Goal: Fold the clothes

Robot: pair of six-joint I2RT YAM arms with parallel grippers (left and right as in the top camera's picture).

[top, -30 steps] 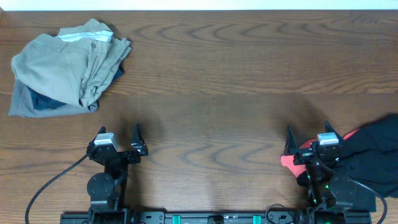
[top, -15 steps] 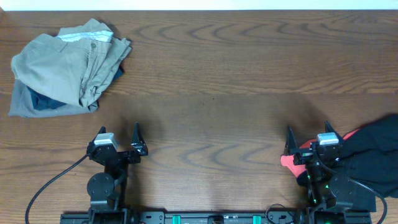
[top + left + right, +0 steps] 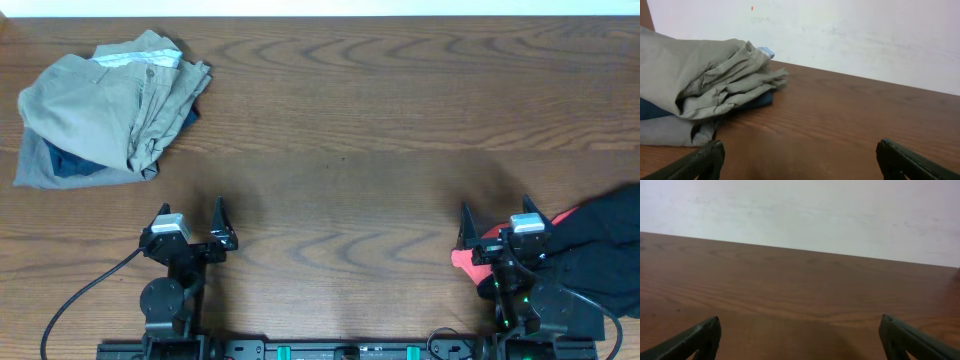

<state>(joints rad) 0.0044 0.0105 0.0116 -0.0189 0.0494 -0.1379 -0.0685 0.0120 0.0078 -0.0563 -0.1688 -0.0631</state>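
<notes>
Khaki trousers (image 3: 105, 105) lie crumpled at the table's (image 3: 340, 120) far left corner over a blue cloth (image 3: 75, 165). A pale waistband strip shows, but any print on it is too small for me to read. My left gripper (image 3: 190, 218) has its fingers spread wide, holding nothing and touching nothing, and my right gripper (image 3: 494, 215) is the same. Only overhead shows the black shirt (image 3: 600, 250) at the near right edge, with the red tee (image 3: 465, 258) poking out beside the right gripper. The left wrist view catches the trousers close up. The right wrist view sees only wood and white wall (image 3: 800, 210).
</notes>
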